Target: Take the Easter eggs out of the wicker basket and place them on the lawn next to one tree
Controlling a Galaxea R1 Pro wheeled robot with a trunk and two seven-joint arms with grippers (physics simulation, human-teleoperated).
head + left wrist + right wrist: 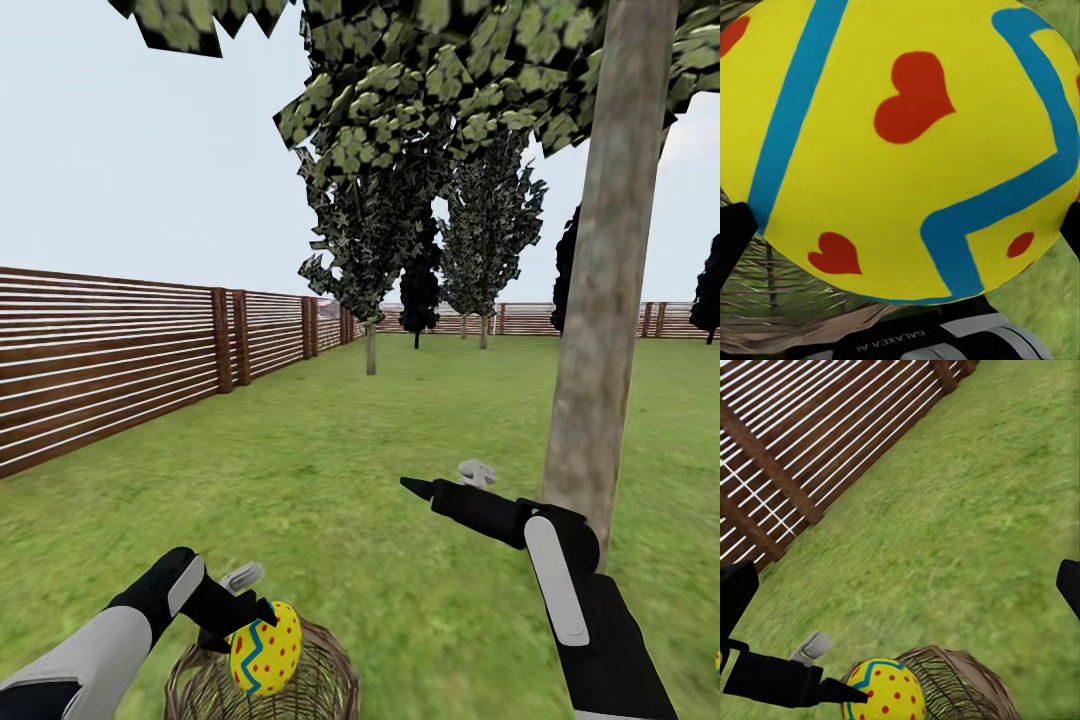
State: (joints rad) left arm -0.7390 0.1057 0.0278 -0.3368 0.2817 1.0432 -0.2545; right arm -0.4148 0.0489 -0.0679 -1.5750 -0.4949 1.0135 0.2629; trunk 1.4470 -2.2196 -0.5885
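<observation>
Already one Easter egg is up out of the wicker basket, clamped in the left pincer just above the braided rim; whether other eggs lie inside the basket cannot be told from the pictures. A speck of yellow at the head view's right edge may be an egg on the lawn, but it is too small to say. The held egg is bright yellow with red hearts and dots and an angular blue band. The right pincer hangs released and empty near the thick tree trunk, which looks the likely drop spot.
</observation>
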